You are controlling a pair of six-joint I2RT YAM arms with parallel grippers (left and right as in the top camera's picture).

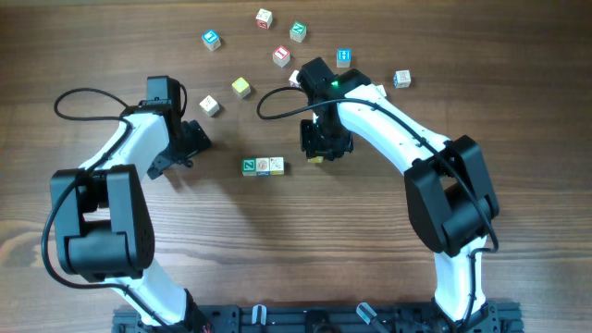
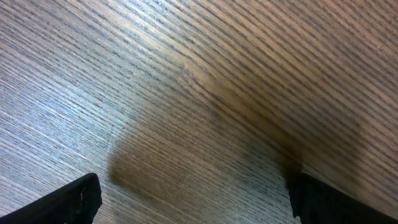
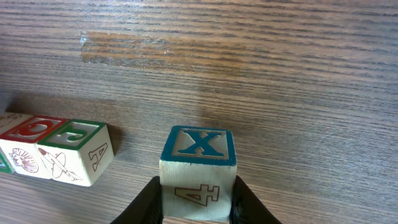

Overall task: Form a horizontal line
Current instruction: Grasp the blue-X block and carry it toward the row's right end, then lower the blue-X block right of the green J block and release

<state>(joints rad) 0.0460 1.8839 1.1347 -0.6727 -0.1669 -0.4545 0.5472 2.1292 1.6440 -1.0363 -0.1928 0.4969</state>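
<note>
Cube row (image 1: 263, 166) at middle of table (image 1: 277, 250); three cubes clear from above. Right pincer (image 3: 198, 202) clamps X cube (image 3: 198, 163) by opposite flat sides. Wood probably light, stiff, smooth; could twist if gripped off-centre. Row near, left of held cube, gap between. Left pincer (image 2: 193, 199) wide open, empty.

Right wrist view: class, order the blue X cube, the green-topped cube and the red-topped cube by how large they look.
1. Blue X cube: largest, though it is also nearest the camera.
2. Green-topped cube and red-topped cube: they look alike in size, so neither is ranked above the other.
</note>
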